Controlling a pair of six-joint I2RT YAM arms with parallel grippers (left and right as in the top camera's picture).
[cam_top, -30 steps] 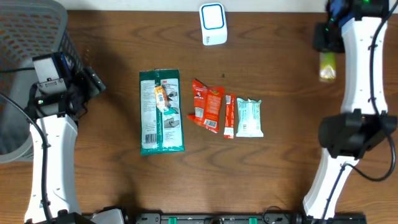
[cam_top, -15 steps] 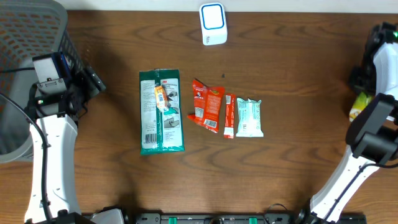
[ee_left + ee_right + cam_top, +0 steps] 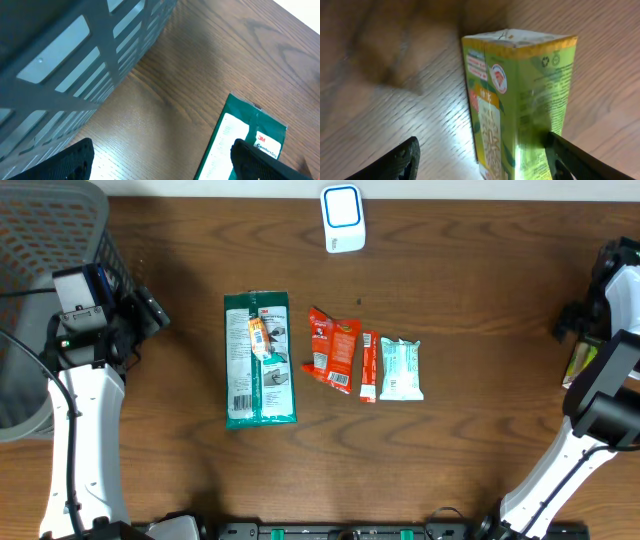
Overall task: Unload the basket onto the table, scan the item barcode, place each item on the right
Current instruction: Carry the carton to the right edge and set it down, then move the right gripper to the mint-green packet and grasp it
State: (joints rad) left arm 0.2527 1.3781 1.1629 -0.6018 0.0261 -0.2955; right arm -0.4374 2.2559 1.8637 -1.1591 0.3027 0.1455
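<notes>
Dark wood-grain tabletop (image 3: 470, 440) is carrying six items, by my count. One green-and-yellow drink carton (image 3: 520, 95), boxy printed card with a folded top seam, is lying on its side near the table's right edge, well apart from the rest. Mid-table, five are sitting in a loose row:
- one flat green 3M glove pack (image 3: 259, 375)
- one small orange packet (image 3: 260, 338), resting on top of the glove pack
- one crinkled red snack packet (image 3: 333, 348)
- one thin red stick sachet (image 3: 368, 366)
- one pale teal wrapper (image 3: 401, 369)

One white scanner (image 3: 342, 218) with a blue-outlined face is standing at the far edge. One grey slatted basket (image 3: 50, 240) is sitting at far left.

Right gripper (image 3: 481, 145) is standing released, jaws spread wide either side of the carton. One finger is hanging well clear; the other is showing just beside the carton's edge, and I am unable to tell whether it is touching. Left gripper (image 3: 162, 160) is hovering wide open beside the basket, gripping nothing, over bare wood next to the glove pack.
</notes>
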